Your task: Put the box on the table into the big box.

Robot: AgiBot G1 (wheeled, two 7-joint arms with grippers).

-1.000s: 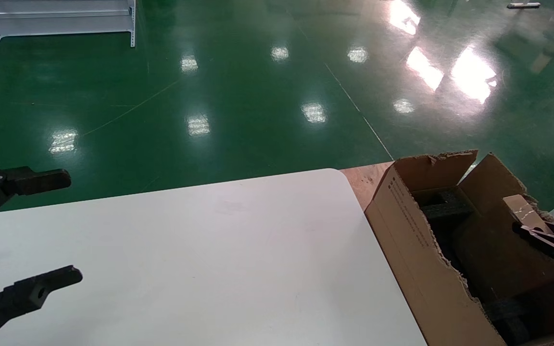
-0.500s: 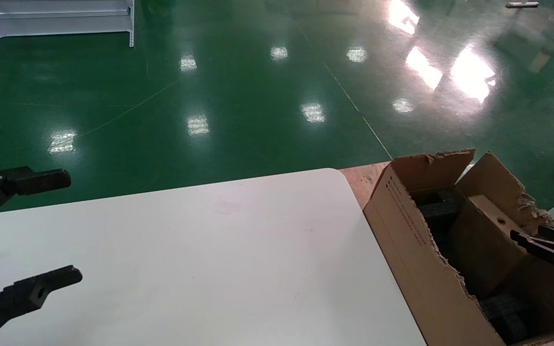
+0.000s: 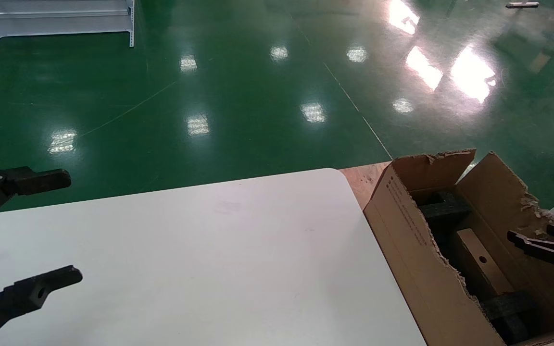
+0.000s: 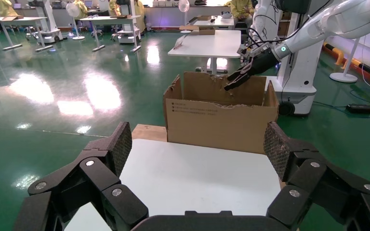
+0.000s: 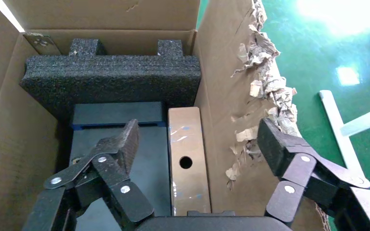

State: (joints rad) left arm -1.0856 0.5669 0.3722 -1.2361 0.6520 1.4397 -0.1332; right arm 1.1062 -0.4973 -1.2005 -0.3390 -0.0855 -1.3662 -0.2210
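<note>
At about 4 o'clock in the head view the big box (image 3: 431,269) runs off the lower edge, so its near end and base are cut away; the small print on its side (image 3: 404,211) is too fine to read. The box (image 3: 481,269) inside shows only its top, its near end covered by black foam (image 3: 508,307). The right gripper (image 3: 544,242), at 3 o'clock, is cut by the frame edge, wrist and arm unseen. At 9 o'clock the left gripper (image 3: 46,228) shows fingers only. In the right wrist view the box's (image 5: 187,161) near end slips behind the gripper body, and the carton floor stays mostly covered by a smooth blue-grey object
</note>
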